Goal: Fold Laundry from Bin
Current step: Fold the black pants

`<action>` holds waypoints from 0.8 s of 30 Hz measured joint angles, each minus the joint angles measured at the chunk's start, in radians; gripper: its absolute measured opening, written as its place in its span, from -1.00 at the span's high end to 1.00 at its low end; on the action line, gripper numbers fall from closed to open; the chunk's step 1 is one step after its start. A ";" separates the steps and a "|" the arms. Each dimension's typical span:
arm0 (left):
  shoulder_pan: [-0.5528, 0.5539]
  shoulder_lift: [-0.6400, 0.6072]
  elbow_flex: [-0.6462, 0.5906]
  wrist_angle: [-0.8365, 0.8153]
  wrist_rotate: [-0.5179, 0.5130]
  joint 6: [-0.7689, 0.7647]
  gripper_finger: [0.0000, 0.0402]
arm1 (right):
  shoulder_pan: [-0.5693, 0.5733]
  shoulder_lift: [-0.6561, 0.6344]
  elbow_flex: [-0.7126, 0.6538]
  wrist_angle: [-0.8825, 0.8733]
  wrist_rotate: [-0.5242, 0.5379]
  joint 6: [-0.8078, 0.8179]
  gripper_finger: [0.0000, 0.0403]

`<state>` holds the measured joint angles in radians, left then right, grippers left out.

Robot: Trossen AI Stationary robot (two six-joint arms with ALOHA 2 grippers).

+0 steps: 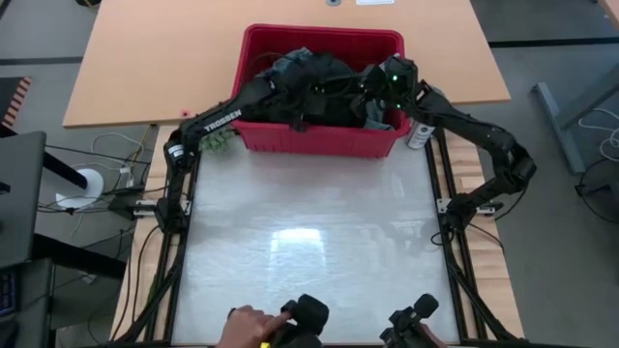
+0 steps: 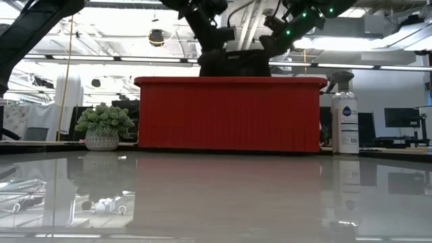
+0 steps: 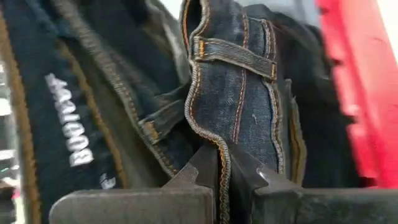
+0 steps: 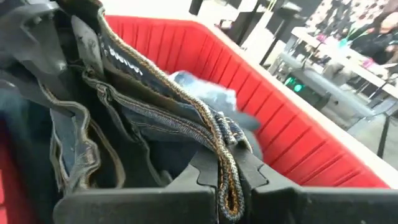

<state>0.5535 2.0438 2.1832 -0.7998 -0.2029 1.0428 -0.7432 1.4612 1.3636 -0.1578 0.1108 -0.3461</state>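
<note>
— Where do we have the laundry (image 1: 324,87)?

— All of it sits piled in the bin (image 1: 319,140), at the far edge of the tabletop (image 1: 309,242). Both our arms reach over the rim above the pile.

— And our left pincer (image 3: 222,180)?

— Clamped on a dark denim edge with orange stitching; the seam runs down between its fingers (image 3: 193,177).

— The right pincer (image 4: 227,180)?

— Clamped too, on a frayed denim waistband that drapes through its tips, with the red wall just behind.

— What else do we see?

— A small plant (image 2: 103,127) stands beside the bin on the left arm's side, a spray bottle (image 2: 344,115) beside it on the other side. A person's hand (image 1: 250,327) shows at the near edge of the tabletop.
</note>
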 joint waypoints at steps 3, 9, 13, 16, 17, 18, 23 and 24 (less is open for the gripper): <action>0.000 0.000 0.070 0.001 -0.057 0.007 1.00 | -0.014 0.000 0.075 -0.047 0.000 -0.008 0.83; -0.010 -0.038 0.158 0.044 -0.138 0.046 1.00 | -0.025 0.000 0.246 -0.140 -0.001 -0.083 0.83; -0.024 -0.077 0.171 0.081 -0.160 0.078 1.00 | -0.026 0.000 0.348 -0.166 -0.004 -0.123 0.83; -0.037 -0.109 0.169 0.134 -0.199 0.101 1.00 | -0.027 0.000 0.414 -0.198 -0.004 -0.124 0.83; -0.039 -0.119 0.169 0.153 -0.207 0.101 1.00 | -0.027 0.000 0.431 -0.206 -0.004 -0.125 0.83; -0.047 -0.127 0.169 0.174 -0.212 0.100 1.00 | -0.027 0.000 0.445 -0.212 -0.004 -0.125 0.83; -0.090 -0.174 0.171 0.251 -0.211 0.049 1.00 | -0.001 -0.001 0.493 -0.248 -0.006 -0.125 0.83; -0.101 -0.187 0.171 0.256 -0.205 0.038 1.00 | 0.010 -0.001 0.503 -0.255 -0.010 -0.125 0.83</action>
<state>0.4529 1.8568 2.3538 -0.5433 -0.4079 1.0808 -0.7333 1.4601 1.8662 -0.4132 0.1012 -0.4713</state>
